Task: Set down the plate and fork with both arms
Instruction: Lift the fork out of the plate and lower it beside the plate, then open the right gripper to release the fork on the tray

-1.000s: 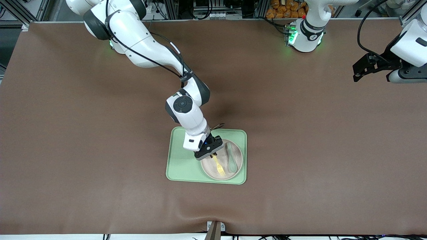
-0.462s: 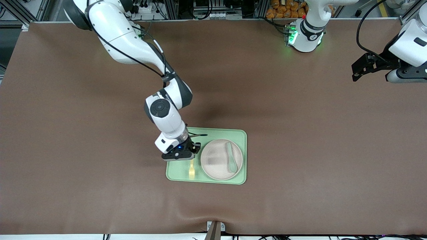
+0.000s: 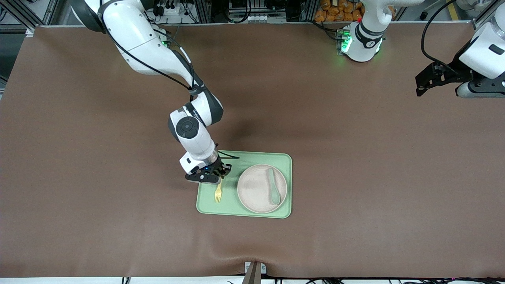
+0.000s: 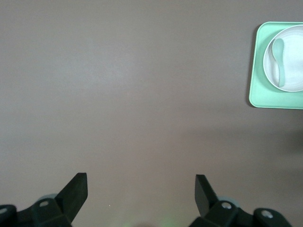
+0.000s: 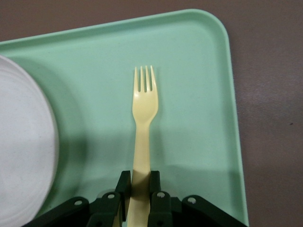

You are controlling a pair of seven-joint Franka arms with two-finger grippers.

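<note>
Your right gripper [image 5: 138, 185] pinches the fork [image 3: 217, 193] by its handle, low over the tray [image 3: 207, 205] beside the plate [image 3: 256, 189] — tines clear for laying flat. Left gripper [image 3: 428, 81] waits, fingers spread, over bare table.

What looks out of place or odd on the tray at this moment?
Only the grey-green spoon stands out: it lies on the plate, while the fork, in the right pincer, is over the tray.
</note>
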